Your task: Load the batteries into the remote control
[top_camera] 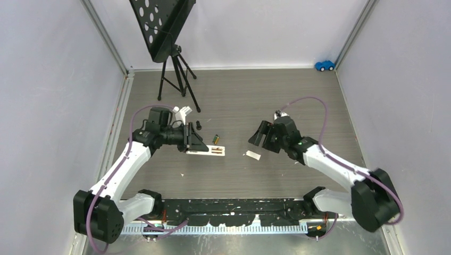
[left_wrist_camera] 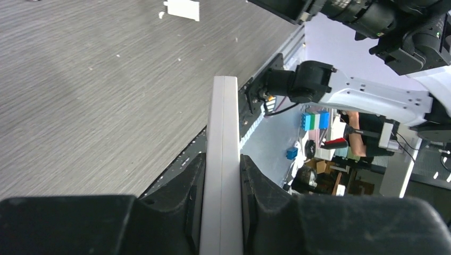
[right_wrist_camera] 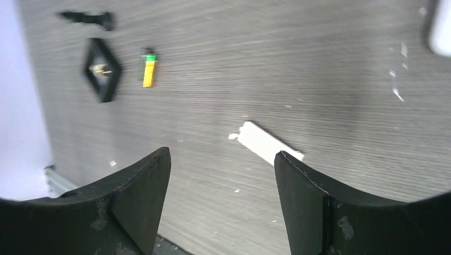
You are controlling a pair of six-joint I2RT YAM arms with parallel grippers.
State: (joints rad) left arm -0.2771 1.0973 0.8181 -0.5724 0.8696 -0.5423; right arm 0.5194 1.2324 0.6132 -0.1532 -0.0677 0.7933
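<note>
We see the white remote (top_camera: 207,151) out in front of the left arm, and we use it as our marker. The left gripper (top_camera: 195,146) is clamped on one end of the remote, with its two fingers (left_wrist_camera: 194,180) pressed on the broad faces. We cannot tell if the remote touches the table (top_camera: 266,95). At the remote's free end sit small dark batteries (top_camera: 217,151) with a bit of red. One green-yellow battery (top_camera: 216,138) lies on the table just behind that end. A small black square tray (right_wrist_camera: 102,69) lies near that battery. A little white flat piece (top_camera: 252,155) lies on the table to the right of the remote. The right gripper (top_camera: 258,137) hangs to the right of the remote, near the white piece, with its jaws wide apart and nothing in them. A black stand (top_camera: 165,32) and a blue toy car (top_camera: 324,65) are far behind the remote.
</note>
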